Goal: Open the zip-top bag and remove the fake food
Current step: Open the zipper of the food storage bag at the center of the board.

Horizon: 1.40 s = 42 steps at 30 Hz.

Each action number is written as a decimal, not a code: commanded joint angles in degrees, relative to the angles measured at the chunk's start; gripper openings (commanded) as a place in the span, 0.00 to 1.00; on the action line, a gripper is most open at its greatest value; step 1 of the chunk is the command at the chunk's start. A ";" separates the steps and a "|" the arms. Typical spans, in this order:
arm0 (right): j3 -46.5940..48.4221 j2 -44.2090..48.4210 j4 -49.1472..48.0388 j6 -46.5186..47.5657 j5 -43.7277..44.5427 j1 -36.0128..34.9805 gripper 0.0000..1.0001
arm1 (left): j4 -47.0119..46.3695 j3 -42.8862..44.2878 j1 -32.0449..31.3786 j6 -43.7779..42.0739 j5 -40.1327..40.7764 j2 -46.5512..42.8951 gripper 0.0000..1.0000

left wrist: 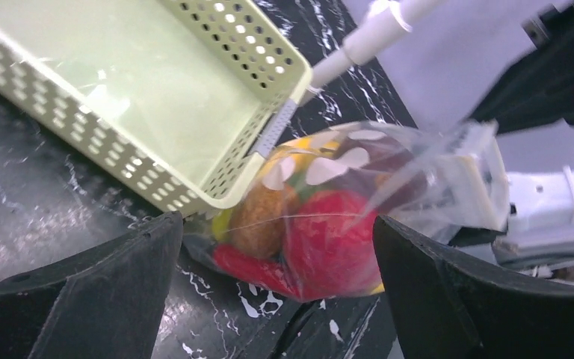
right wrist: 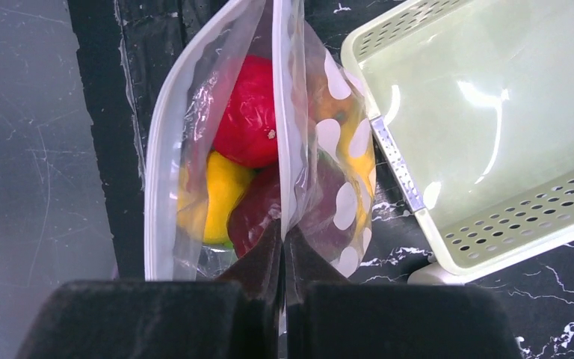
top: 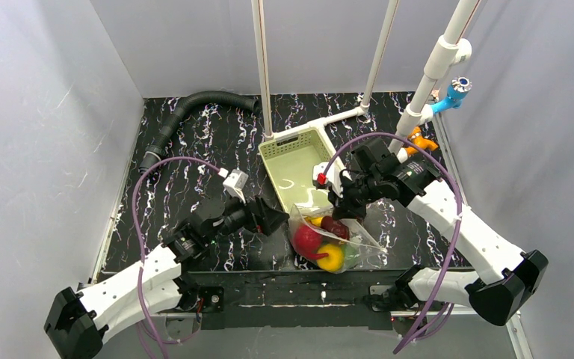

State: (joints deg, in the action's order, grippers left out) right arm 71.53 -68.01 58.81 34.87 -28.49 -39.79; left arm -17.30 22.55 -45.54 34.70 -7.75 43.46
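Note:
The zip-top bag lies on the black marbled table just in front of the pale green basket. Through the clear, white-dotted plastic the fake food shows: a bright red piece, a yellow one and a dark red one. My right gripper is shut on one lip of the bag's mouth, and the other lip bows away from it. My left gripper stands wide open at the bag's left side. Its fingers hold nothing.
The basket holds nothing and its near corner touches the bag. White pipes rise behind it. An orange clamp and a blue fitting sit at the back right, and a black hose at the back left.

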 commanded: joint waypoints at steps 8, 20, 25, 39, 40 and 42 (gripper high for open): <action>-0.89 2.41 0.70 0.91 -6.50 1.36 0.01 | 15.04 4.52 6.40 16.82 11.53 5.91 0.98; -1.23 2.66 0.92 1.13 -7.25 1.56 0.01 | 31.83 19.29 6.87 24.05 21.13 24.31 0.98; -1.48 2.88 0.79 1.24 -7.45 1.73 0.01 | 30.20 21.34 7.02 23.43 20.52 28.21 0.98; -1.49 2.97 0.89 1.25 -7.37 1.82 0.01 | 31.04 24.82 7.00 21.89 20.76 32.76 0.98; -1.43 2.89 1.01 1.25 -7.37 1.82 0.01 | 31.01 24.86 7.04 21.95 20.76 32.95 0.98; -1.33 2.80 1.10 1.25 -7.37 1.82 0.01 | 31.12 25.12 7.04 21.99 20.76 33.43 0.98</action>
State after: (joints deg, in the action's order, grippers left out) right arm 70.32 -66.35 59.88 35.81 -34.13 -38.24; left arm 12.32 45.71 -38.79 57.04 11.20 76.47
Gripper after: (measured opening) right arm 0.029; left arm 0.981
